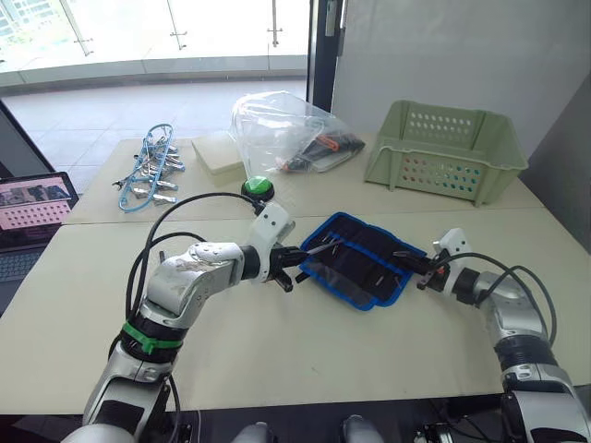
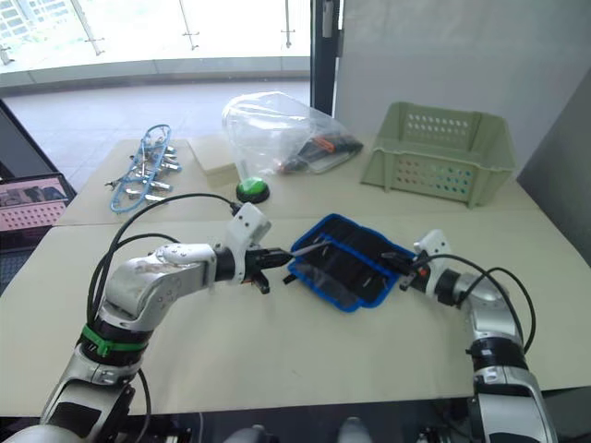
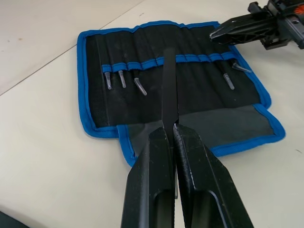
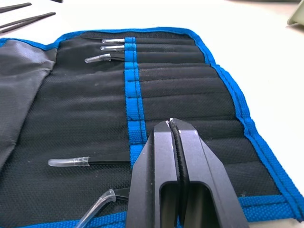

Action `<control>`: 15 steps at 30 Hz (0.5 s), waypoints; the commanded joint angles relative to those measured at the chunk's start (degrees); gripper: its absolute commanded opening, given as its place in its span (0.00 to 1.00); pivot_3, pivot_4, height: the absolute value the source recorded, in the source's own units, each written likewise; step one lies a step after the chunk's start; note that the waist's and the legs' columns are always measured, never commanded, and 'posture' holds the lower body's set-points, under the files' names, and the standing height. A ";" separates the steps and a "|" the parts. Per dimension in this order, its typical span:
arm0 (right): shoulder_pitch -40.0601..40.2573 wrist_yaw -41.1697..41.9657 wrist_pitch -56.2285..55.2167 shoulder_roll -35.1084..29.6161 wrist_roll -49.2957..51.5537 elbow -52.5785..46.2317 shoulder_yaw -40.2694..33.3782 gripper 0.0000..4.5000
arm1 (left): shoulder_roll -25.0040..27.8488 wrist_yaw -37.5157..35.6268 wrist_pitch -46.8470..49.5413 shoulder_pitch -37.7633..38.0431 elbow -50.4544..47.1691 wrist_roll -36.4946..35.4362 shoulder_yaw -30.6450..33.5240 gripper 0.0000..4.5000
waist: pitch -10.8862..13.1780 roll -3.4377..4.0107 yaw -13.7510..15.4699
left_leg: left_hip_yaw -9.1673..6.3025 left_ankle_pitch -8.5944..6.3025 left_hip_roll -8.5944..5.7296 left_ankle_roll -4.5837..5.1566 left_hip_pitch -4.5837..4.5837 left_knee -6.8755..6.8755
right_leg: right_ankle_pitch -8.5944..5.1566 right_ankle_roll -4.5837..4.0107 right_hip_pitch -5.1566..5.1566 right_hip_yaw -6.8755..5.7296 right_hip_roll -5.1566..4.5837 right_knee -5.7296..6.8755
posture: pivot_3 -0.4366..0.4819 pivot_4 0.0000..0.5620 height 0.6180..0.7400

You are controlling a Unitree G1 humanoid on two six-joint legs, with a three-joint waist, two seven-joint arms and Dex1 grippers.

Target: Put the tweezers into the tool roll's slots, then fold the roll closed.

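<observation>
The tool roll (image 1: 367, 277) lies open and flat on the table, black with blue edging. Its slots (image 3: 190, 76) run in a row under a blue band, and several capped tweezers (image 3: 122, 78) stick out of them, three at one end and two at the other (image 4: 69, 162). My left gripper (image 3: 172, 128) is shut on another black tweezers (image 3: 168, 80), held level with its tip over the middle slots. My right gripper (image 4: 170, 124) is shut, its tips resting on the roll's right end near the blue band.
A green slotted basket (image 1: 443, 148) stands at the back right. A clear plastic bag (image 1: 277, 129), a green button (image 1: 259, 187) and silver clamps on blue cord (image 1: 148, 171) lie behind the roll. A laptop (image 1: 32, 208) sits off the table's left edge.
</observation>
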 commanded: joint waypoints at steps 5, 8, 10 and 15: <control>0.02 -0.13 -1.56 2.57 -0.15 1.12 0.60 0.00 | -4.92 1.76 -2.54 -1.97 5.65 4.54 -1.54 0.00 | 0.00 0.00 -0.11 | 0.00 0.00 0.00 0.00 0.00 0.01 | 0.00 0.00 -0.01 0.01 0.00 0.02 | 0.48 0.27 1.00; 0.20 -1.47 -1.51 3.02 -1.60 2.63 1.39 0.00 | -6.45 2.45 -3.45 -2.76 8.57 6.57 -2.02 0.00 | 0.00 0.00 -0.04 | 0.00 0.00 0.00 -0.01 0.00 0.02 | 0.00 0.00 -0.01 0.01 0.00 0.02 | 0.48 0.27 1.00; 0.29 -2.17 -1.41 3.06 -2.41 3.65 1.81 0.00 | -7.31 2.59 -3.49 -2.97 9.61 7.19 -1.90 0.00 | 0.00 0.00 -0.01 | 0.00 0.00 -0.01 -0.01 0.01 0.05 | 0.00 0.00 0.02 0.01 0.00 0.02 | 0.48 0.27 1.00; 0.73 -3.40 -2.95 2.50 -4.19 4.43 2.89 0.00 | -8.40 2.00 -4.65 -2.80 10.87 9.01 -2.52 0.00 | -0.01 -0.01 -0.05 | 0.00 0.00 0.00 -0.01 0.06 0.07 | 0.00 0.00 0.07 0.02 0.00 0.04 | 0.48 0.27 1.00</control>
